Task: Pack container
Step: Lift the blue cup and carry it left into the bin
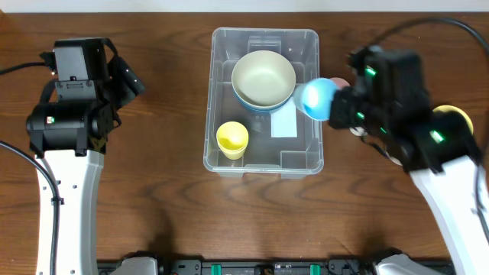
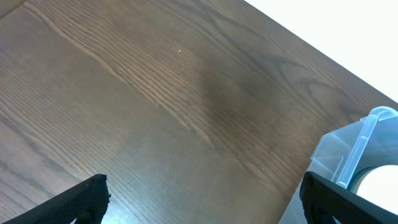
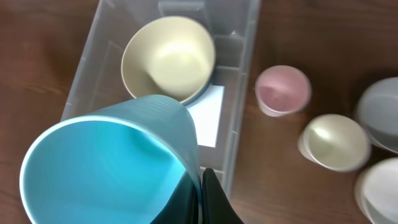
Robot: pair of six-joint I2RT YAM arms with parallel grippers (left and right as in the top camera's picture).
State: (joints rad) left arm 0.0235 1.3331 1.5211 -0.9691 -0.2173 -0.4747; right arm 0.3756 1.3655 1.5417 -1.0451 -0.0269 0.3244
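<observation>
Holding cup [image 3: 106, 162] over container [image 1: 221, 145]
Your right gripper [image 3: 202, 186] pinches the rim; the cup looks light and thin-walled, so squeeze gently. Container just below. Left gripper [image 2: 205, 205] gapes wide, empty.

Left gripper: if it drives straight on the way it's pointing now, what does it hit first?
Most likely the bare wooden table. The left gripper is open, with nothing between its fingers. The container corner sits right of that line. Depth is hard to judge.
</observation>
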